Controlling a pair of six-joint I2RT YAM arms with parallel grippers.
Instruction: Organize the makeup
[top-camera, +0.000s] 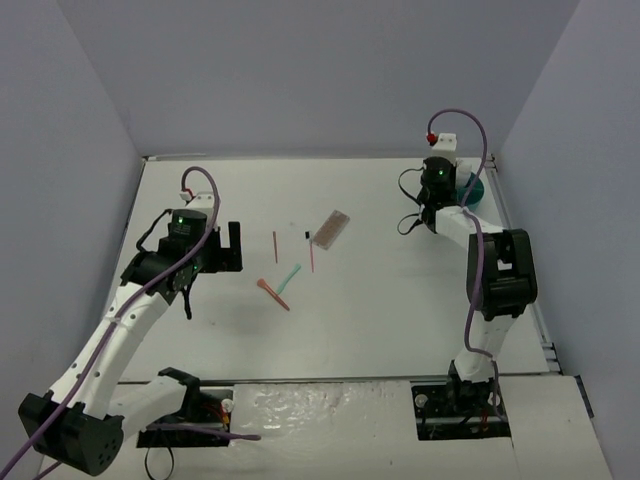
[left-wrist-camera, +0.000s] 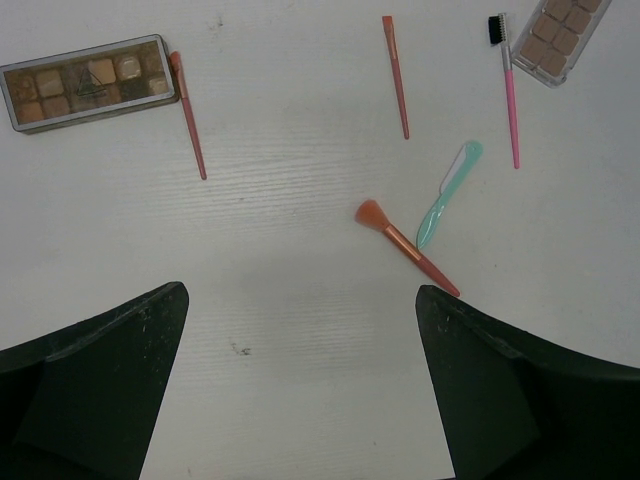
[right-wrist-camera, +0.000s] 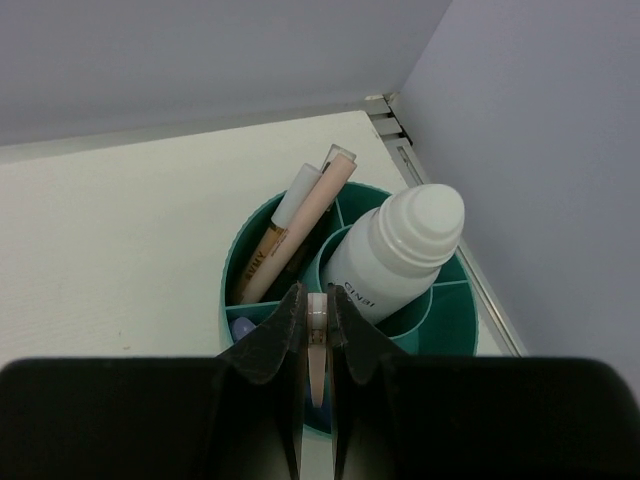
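Makeup stick (right-wrist-camera: 317, 362) in right pincer (right-wrist-camera: 317, 298), over tub (right-wrist-camera: 229, 275)

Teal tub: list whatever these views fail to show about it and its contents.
- Top external: teal tub is mostly hidden behind the right arm; contents mostly unseen.
- Right wrist: right pincer covers the tub's near side.
- White bottle: label partly hidden, unreadable.

Brown palette (left-wrist-camera: 88, 80), orange brush (left-wrist-camera: 405, 248), mint applicator (left-wrist-camera: 447, 195) lie flat; pale stick (right-wrist-camera: 317, 362), seemingly upright, pinched by right end effector (right-wrist-camera: 317, 300).
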